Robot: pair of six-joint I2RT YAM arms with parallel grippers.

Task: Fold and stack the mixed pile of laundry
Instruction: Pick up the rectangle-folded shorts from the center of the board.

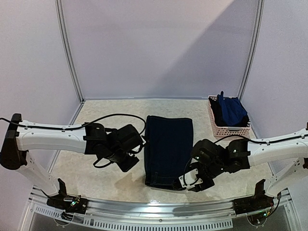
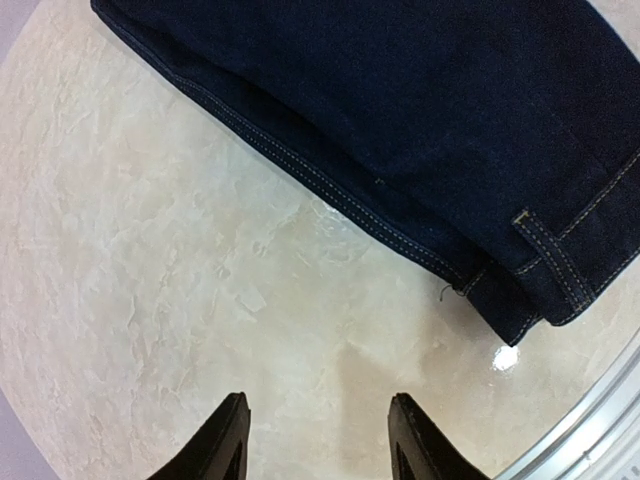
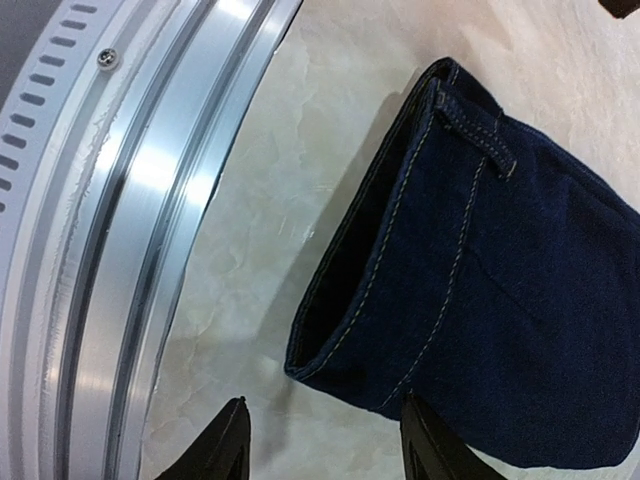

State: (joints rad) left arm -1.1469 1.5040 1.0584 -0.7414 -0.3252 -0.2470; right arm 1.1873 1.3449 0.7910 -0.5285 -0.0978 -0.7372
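Stitched navy denim lies folded rectangular; left gripper, right gripper both spread apart.

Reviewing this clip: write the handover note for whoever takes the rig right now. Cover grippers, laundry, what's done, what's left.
Left gripper: open, empty, over bare table just left of the denim.
Right gripper: open, empty, by the denim's near right corner.
Denim: folded into a flat rectangle, mid-table between the arms.
Basket, far right: holds a bunched blue garment and something black beside it.
Done: denim folded.
Left: likely pull out the basket's garments, fold each, and stack them on the denim.
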